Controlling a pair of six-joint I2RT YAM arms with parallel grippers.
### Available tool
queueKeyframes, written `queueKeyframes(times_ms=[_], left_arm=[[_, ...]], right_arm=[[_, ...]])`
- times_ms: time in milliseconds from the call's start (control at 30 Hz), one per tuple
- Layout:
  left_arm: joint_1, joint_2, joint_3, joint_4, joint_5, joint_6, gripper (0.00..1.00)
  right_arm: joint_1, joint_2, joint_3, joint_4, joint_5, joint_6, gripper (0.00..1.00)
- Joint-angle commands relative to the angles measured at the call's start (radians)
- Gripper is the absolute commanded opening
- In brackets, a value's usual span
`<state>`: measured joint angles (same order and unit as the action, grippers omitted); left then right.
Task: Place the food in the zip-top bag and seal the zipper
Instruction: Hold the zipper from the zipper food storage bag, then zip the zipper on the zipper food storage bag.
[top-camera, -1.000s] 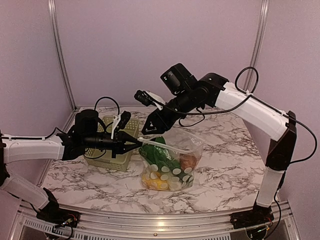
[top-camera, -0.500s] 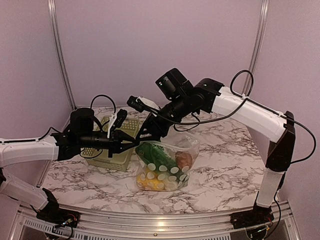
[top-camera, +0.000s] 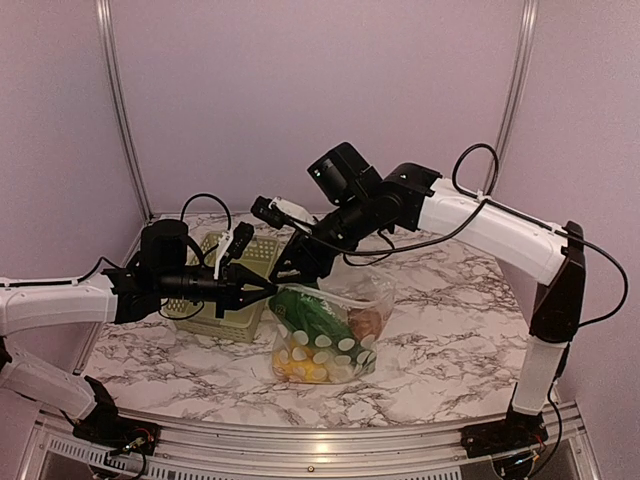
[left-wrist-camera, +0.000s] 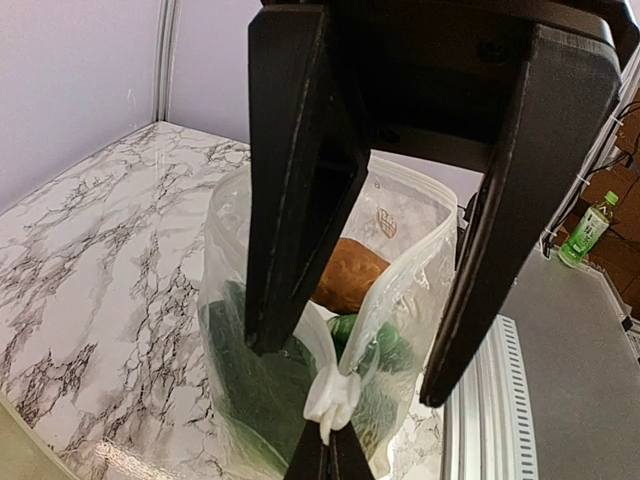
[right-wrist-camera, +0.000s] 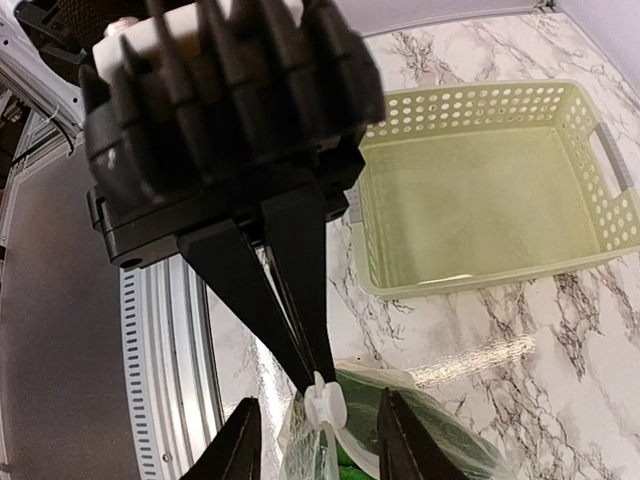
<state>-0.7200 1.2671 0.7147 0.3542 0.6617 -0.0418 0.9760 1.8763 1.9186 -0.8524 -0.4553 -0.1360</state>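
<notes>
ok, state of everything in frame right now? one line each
zip-top bag: mouth open
zipper: unsealed, bunched at one end
food: inside the zip-top bag
left gripper: shut on the bunched zipper end
right gripper: open, straddling the zipper
basket: upright, empty

High rear view faces the table (top-camera: 450, 325); close wrist views share the zip-top bag (left-wrist-camera: 412, 268).

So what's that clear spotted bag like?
The zip-top bag is clear, crinkly plastic with white dots, resting on the marble table, mouth up and open. Green, yellow and reddish-brown food shows through it. The left end effector pinches a bunched white corner of its mouth; the right end effector, open, straddles that edge.
</notes>
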Motion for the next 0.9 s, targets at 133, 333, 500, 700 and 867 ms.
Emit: queueKeyframes(times_ms=[133,333,500,700,867], left_arm=[[0.0,-0.042,-0.016,0.025,0.001,-0.01,0.0],[0.003,-0.055,-0.024,0.021,-0.005,-0.013,0.0],[0.007,-0.057,-0.024,0.016,-0.007,-0.016,0.0],[0.012,-0.056,-0.02,-0.004,-0.017,-0.007,0.0],[0.031,-0.081,-0.034,-0.028,-0.046,0.01,0.0]], right_arm=[[0.001,0.044,0.019,0.015,0.0,-0.018,0.37],[0.001,0.051,0.032,0.008,0.005,-0.017,0.26],[0.001,0.045,0.033,0.003,0.0,-0.02,0.12],[0.0,0.034,0.062,-0.015,0.028,-0.021,0.07],[-0.004,0.018,0.093,-0.055,0.112,-0.018,0.06]])
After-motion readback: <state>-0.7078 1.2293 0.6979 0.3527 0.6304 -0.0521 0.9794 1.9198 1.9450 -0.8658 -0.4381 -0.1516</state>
